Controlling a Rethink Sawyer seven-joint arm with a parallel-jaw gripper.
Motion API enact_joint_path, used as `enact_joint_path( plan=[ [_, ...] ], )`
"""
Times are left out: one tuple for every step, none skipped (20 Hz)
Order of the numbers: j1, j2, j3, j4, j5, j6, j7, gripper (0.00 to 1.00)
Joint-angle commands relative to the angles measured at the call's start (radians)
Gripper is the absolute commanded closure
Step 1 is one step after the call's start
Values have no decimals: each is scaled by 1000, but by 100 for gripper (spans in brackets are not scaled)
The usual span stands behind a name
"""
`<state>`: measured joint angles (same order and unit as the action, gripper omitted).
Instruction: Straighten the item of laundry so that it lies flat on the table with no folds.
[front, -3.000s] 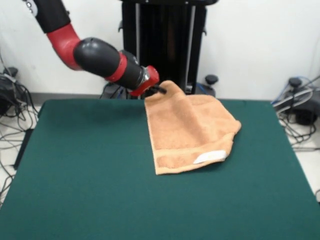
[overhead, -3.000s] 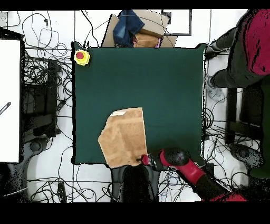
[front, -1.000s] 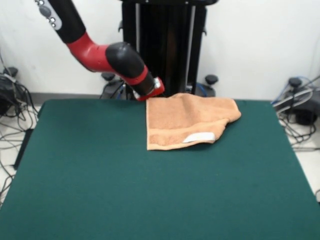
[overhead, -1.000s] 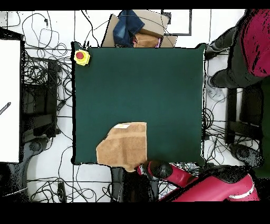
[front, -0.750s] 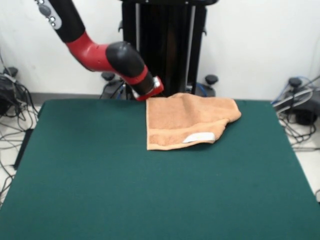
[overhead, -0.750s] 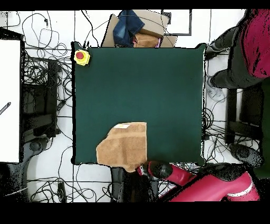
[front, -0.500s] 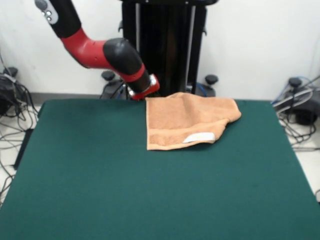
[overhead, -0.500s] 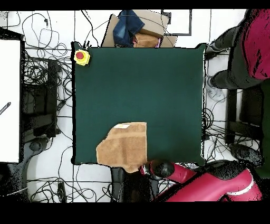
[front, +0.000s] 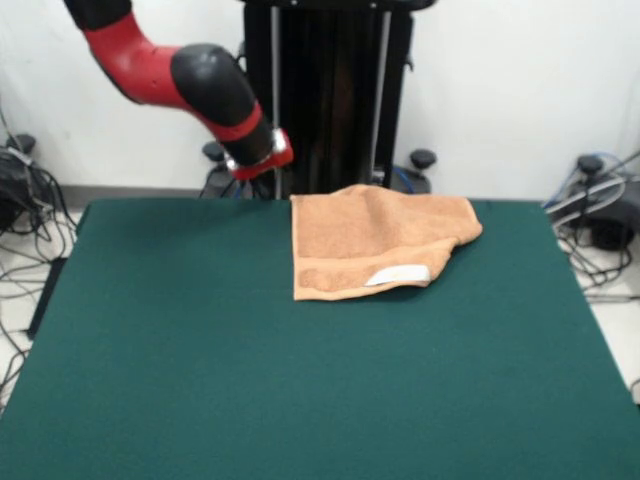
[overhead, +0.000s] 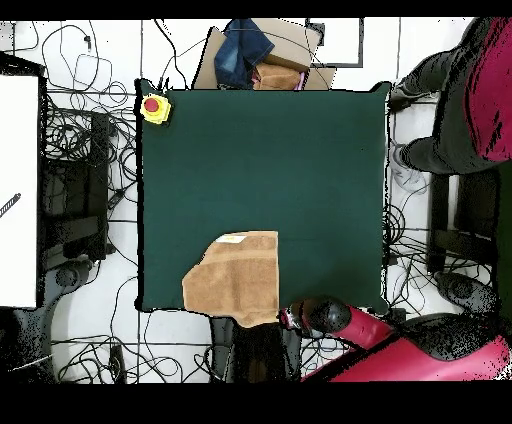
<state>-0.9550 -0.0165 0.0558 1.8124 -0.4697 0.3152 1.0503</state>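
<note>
The peach-orange terry hand towel (front: 372, 244) lies folded on the dark green felt table (front: 200, 380), just beside and below the raised tool (front: 268, 172); its jaw state I cannot tell. Regrasp the folded top layer's corner and draw it outward, low.

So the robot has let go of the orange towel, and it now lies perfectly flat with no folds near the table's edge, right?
Not quite. The gripper is clear of the towel by the table's edge, but the front view shows the towel still doubled over, one corner turned in, its white label on top.
</note>
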Motion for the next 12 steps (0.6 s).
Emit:
enact_joint_path(
  plan=[
    [90, -229, 10, 41, 143, 186, 235, 0],
    [94, -255, 10, 58, 151, 207, 233, 0],
    [96, -277, 11, 73, 161, 227, 229, 0],
    [98, -300, 11, 87, 168, 242, 226, 0],
    [102, -319, 10, 96, 173, 249, 225, 0],
    [104, -334, 11, 102, 174, 246, 221, 0],
    [110, -347, 7, 103, 176, 257, 216, 0],
    [115, -355, 1, 105, 174, 256, 214, 0],
    [119, -357, -3, 107, 173, 253, 214, 0],
    [123, -360, -8, 108, 172, 250, 214, 0],
    [128, -364, -14, 108, 169, 246, 214, 0],
    [134, -374, -18, 108, 168, 245, 216, 0]
  ],
)
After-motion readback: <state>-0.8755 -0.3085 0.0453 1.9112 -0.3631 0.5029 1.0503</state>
